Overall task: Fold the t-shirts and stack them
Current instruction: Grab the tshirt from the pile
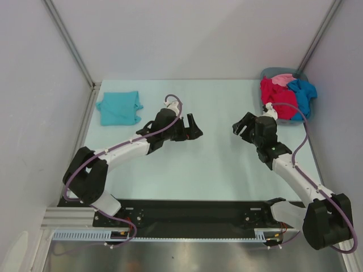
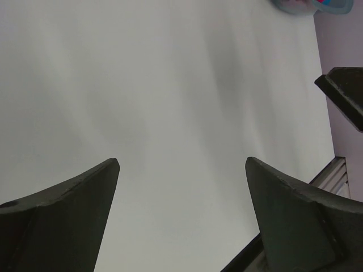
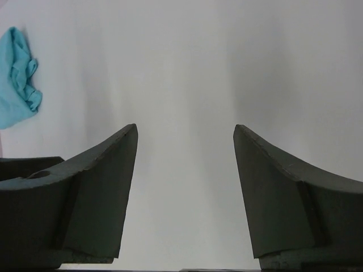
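Note:
A folded light teal t-shirt (image 1: 118, 108) lies at the table's far left; its edge also shows in the right wrist view (image 3: 16, 79). A bright red t-shirt (image 1: 278, 97), a pink one (image 1: 281, 79) and a deeper blue one (image 1: 303, 93) are heaped in the grey bin (image 1: 269, 73) at the far right. My left gripper (image 1: 197, 127) is open and empty over the bare middle of the table (image 2: 181, 164). My right gripper (image 1: 237, 127) is open and empty, facing the left one, just left of the bin (image 3: 185, 133).
White walls enclose the table (image 1: 215, 164) on three sides, with metal posts at the back corners. The bin's rim shows at the top of the left wrist view (image 2: 309, 7). A black rail runs along the near edge by the arm bases.

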{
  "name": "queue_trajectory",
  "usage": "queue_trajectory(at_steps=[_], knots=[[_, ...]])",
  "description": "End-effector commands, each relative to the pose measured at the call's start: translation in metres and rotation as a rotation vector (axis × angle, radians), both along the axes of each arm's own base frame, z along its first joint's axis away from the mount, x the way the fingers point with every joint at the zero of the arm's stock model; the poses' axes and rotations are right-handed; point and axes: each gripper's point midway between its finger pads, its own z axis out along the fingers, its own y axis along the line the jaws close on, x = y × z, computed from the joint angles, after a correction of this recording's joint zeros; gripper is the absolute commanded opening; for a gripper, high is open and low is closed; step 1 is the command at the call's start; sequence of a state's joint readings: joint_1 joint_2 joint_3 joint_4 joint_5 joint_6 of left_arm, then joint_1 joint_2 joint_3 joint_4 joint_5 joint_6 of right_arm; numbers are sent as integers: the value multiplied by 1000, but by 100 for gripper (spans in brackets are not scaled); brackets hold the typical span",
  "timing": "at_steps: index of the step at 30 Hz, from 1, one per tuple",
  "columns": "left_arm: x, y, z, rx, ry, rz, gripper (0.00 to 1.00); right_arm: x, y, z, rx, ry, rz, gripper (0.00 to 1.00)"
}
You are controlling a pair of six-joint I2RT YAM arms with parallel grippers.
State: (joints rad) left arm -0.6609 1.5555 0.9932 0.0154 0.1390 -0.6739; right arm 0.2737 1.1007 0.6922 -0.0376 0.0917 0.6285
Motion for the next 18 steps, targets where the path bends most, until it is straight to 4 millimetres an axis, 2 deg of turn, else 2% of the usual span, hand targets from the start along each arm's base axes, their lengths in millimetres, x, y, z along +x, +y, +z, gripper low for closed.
queue_trajectory(at_steps=[1,4,7,10,11,12,14,18], knots=[[-2,-8,11,-57,-20,-15,100,-1,-13,2,-59,6,-87,73],[-4,-10,5,-71,1,-22,100,-2,-49,-6,-147,62,-287,72],[-9,-12,5,-94,8,-35,100,9,-93,15,-216,60,-468,73],[-12,-10,7,-99,3,-34,100,28,-121,38,-221,11,-571,72],[-14,-10,7,-100,4,-39,100,33,-139,37,-208,19,-627,72],[-14,-9,8,-103,5,-37,100,41,-142,37,-184,28,-622,72],[-19,-8,10,-114,6,-41,100,56,-164,28,-150,66,-683,72],[-33,-12,14,-136,9,-67,100,84,-186,2,-159,91,-696,71]])
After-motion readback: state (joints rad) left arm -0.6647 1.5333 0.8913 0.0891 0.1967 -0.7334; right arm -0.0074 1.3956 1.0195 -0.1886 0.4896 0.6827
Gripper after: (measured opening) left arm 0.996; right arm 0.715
